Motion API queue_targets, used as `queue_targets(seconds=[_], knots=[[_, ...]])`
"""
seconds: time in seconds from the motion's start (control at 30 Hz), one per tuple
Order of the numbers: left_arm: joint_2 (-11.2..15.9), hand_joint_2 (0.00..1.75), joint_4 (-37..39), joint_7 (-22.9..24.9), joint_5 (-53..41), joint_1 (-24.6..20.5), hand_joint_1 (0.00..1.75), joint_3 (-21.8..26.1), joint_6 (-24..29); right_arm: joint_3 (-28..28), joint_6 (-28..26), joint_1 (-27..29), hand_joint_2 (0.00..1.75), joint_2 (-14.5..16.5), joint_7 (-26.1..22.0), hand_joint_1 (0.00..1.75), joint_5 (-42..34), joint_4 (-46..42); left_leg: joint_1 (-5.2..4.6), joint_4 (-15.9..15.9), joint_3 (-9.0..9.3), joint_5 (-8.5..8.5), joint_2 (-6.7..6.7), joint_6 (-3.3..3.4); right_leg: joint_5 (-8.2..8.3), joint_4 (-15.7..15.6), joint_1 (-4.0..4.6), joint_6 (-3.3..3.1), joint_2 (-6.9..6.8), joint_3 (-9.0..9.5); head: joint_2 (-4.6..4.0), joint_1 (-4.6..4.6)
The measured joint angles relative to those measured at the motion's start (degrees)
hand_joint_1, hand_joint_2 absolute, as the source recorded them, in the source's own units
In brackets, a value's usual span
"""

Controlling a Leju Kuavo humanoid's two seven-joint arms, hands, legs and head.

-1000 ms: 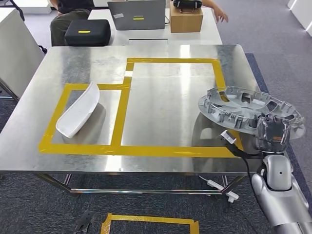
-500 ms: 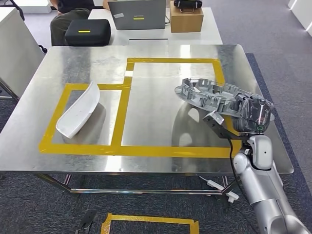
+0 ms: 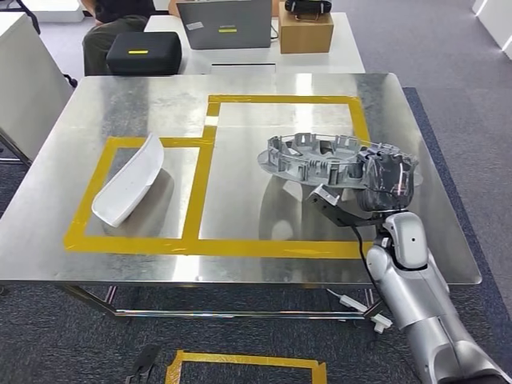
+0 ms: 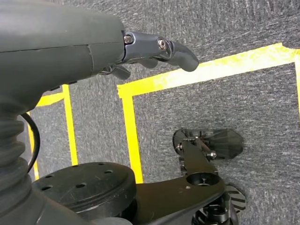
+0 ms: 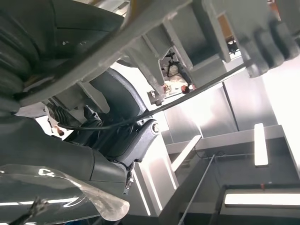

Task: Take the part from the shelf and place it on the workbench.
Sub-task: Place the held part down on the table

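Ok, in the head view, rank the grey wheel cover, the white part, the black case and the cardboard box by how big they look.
1. Grey wheel cover, held by the right hand.
2. White part.
3. Black case.
4. Cardboard box.
The white part and black case look close in size; the case and box sit farther from the camera, so their ranks are unsure.

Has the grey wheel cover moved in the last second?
Yes. The wheel cover, held by the right hand, moved left from the table's right edge to inside the yellow tape.
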Motion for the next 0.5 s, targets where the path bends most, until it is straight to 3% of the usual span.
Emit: queue_targets(seconds=[0.3, 0.43, 0.5], knots=[[-0.08, 1.75, 0.00, 0.01, -0.63, -0.28, 0.00, -0.46, 0.99, 1.24, 0.01, -1.18, 1.75, 0.25, 0.86, 1.75, -1.68, 3.54, 0.00, 0.00, 0.00, 0.00, 0.00, 0.00, 0.00, 0.00, 0.00, 0.00, 0.00, 0.00, 0.00, 0.00], [-0.09, 1.75, 0.01, 0.01, -0.73, -0.28, 0.00, -0.51, 1.26, 1.38, 1.20, -1.32, 0.00, 0.27, 1.86, 0.00, -2.68, 4.76, 0.00, 0.00, 0.00, 0.00, 0.00, 0.00, 0.00, 0.00, -0.01, 0.00, 0.01, 0.00, 0.00, -0.01], [-0.09, 1.75, 0.01, 0.00, -0.74, -0.26, 0.00, -0.50, 1.62, 1.32, 3.27, -1.59, 0.00, 0.27, 2.59, 0.00, -4.23, 5.62, 0.00, 0.00, 0.00, 0.00, 0.00, 0.00, 0.00, 0.00, 0.00, 0.00, 0.00, 0.00, 0.00, -0.01]])
